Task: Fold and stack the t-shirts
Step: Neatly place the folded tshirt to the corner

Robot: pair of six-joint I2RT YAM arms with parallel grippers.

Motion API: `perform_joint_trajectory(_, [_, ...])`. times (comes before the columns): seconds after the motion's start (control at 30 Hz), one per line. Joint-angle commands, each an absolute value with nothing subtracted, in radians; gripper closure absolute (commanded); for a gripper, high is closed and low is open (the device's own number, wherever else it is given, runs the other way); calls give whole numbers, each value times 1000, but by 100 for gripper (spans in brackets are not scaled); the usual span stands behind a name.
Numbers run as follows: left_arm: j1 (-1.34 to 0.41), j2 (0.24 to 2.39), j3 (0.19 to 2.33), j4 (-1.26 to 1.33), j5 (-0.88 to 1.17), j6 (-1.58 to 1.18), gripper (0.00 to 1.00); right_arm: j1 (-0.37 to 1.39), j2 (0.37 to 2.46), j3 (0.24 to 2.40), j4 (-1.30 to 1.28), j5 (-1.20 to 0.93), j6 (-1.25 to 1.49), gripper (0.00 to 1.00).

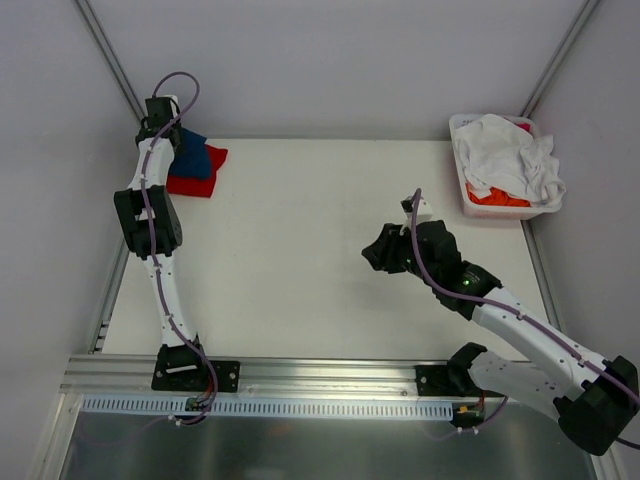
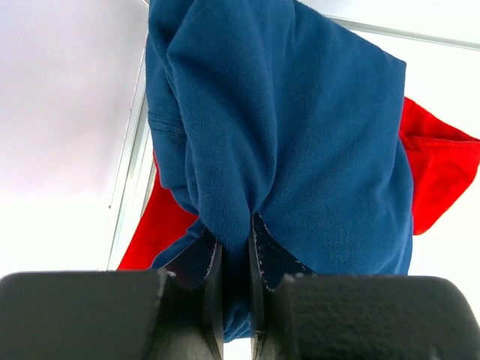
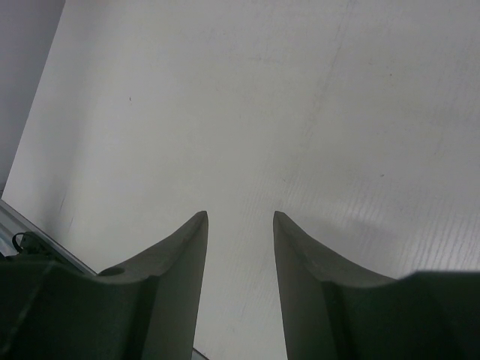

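Observation:
A navy blue t-shirt [image 2: 300, 127] hangs bunched from my left gripper [image 2: 235, 232], which is shut on a fold of it, above a red t-shirt [image 2: 439, 169] lying on the table. In the top view the blue t-shirt [image 1: 192, 152] and the red t-shirt [image 1: 195, 180] are at the table's far left corner under the left gripper [image 1: 165, 125]. My right gripper [image 3: 240, 217] is open over bare table with nothing between its fingers; from above the right gripper [image 1: 378, 255] is right of the table's middle. White and orange t-shirts [image 1: 505, 160] fill a bin.
The white bin [image 1: 470, 205] stands at the table's far right corner. A grey wall and metal rail [image 1: 105, 45] run close behind the left gripper. The white table [image 1: 300, 250] spreads between the two arms.

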State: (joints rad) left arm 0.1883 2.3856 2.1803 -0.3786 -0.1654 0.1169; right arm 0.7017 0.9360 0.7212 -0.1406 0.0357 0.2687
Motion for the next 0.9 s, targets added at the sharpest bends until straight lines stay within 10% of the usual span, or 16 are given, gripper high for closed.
perform_joint_trajectory(0.0, [183,2387,2201,-368,-182,117,100,698,922,730,-129,23,268,57])
perform_joint_trajectory(0.33, [199,2385,2195,-361,-351,92,1,696,922,716,-129,25,268,56])
perform_joint_trajectory(0.87, [196,2136,2187,-354,-515,3,1,695,962,695,-87,11,278,57])
